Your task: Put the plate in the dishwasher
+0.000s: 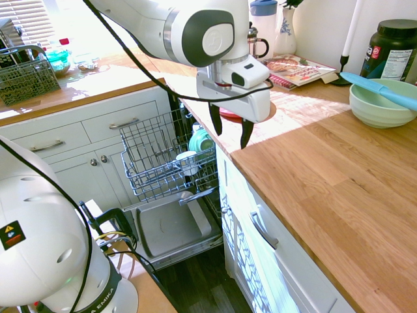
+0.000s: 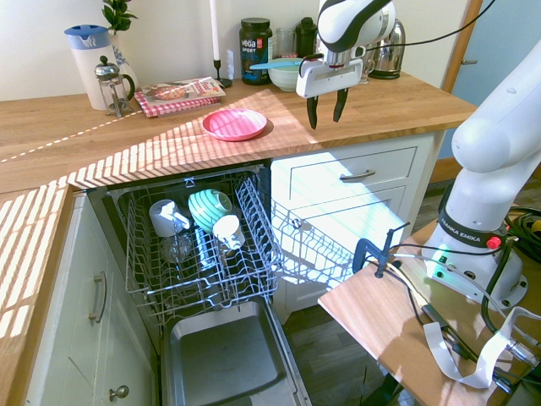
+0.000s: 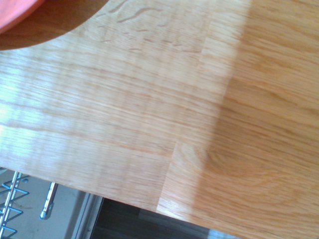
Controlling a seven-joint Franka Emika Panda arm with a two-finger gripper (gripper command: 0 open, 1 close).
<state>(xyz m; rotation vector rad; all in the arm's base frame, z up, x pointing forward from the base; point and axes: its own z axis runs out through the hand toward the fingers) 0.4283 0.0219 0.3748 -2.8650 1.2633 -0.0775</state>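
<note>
We see the dishwasher [image 2: 203, 254] open below the wooden counter [image 2: 101, 144], its wire rack pulled out. The plate [image 2: 234, 123] lies flat on that counter, just above the opening. Our gripper [image 2: 325, 108] hangs over the counter with fingers apart and empty; the plate sits beside it, toward the jug-and-magazine end.

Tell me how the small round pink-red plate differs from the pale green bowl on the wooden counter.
The pink-red plate is flat and shallow; the pale green bowl is deep with tall walls. The plate is empty, while the bowl has a light blue utensil resting across it. The plate lies near the counter edge above the open dishwasher; the bowl sits further back, beside a dark tub. Both are round, upright and rest on the wooden counter.
</note>
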